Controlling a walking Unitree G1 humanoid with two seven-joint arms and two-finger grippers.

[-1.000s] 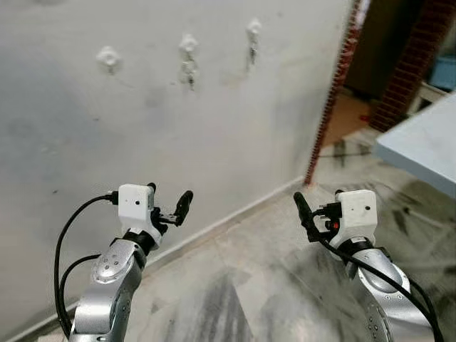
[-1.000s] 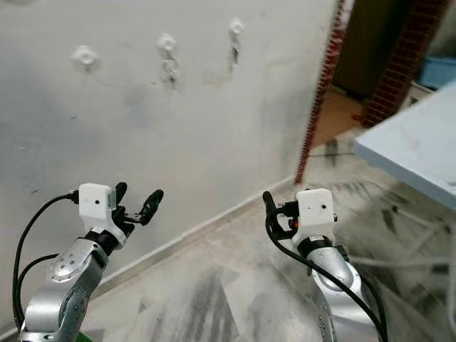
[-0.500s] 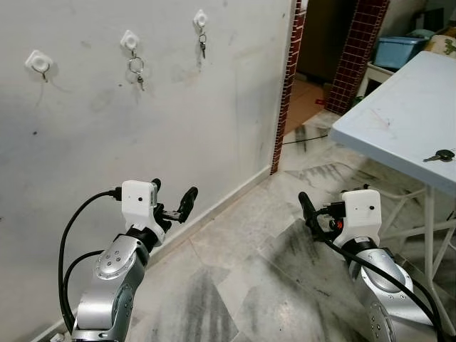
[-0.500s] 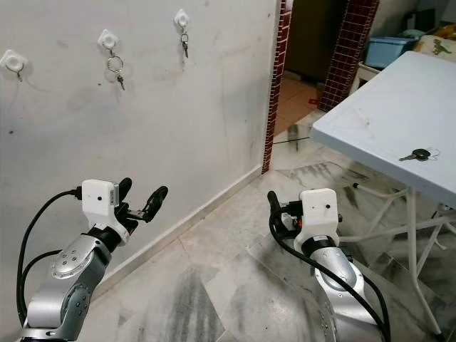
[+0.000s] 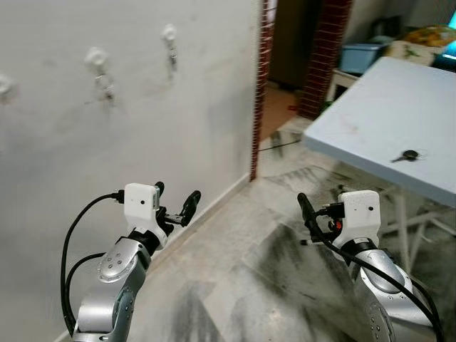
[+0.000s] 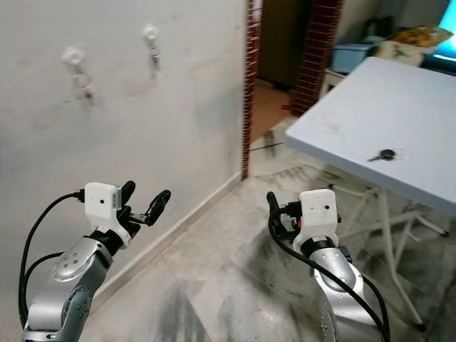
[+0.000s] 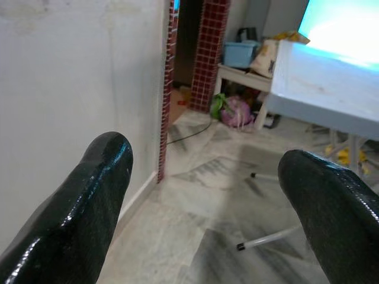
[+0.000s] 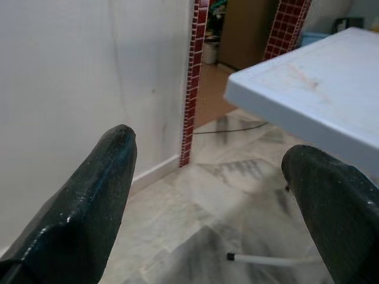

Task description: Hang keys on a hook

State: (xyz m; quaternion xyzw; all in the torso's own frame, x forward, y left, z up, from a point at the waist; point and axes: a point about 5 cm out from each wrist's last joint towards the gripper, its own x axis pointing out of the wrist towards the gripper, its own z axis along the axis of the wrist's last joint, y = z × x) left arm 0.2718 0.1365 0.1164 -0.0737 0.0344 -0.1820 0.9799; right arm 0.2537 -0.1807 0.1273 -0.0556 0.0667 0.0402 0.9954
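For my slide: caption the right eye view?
Both grippers open and empty; key lies on the table, wall hooks to the left.

Three white wall hooks: one (image 5: 3, 84) at the far left edge, one (image 5: 95, 57) in the middle, one (image 5: 169, 32) on the right. Two of them carry keys (image 5: 105, 90), (image 5: 172, 58). One loose key (image 5: 409, 154) lies on the one white table (image 5: 370, 100). One blue bin (image 5: 363, 55) sits to the right of the doorway.

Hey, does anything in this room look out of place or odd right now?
One key lies loose on the pale table, apart from the wall hooks. The wall is scuffed and smudged. Nothing looks spilled or broken.
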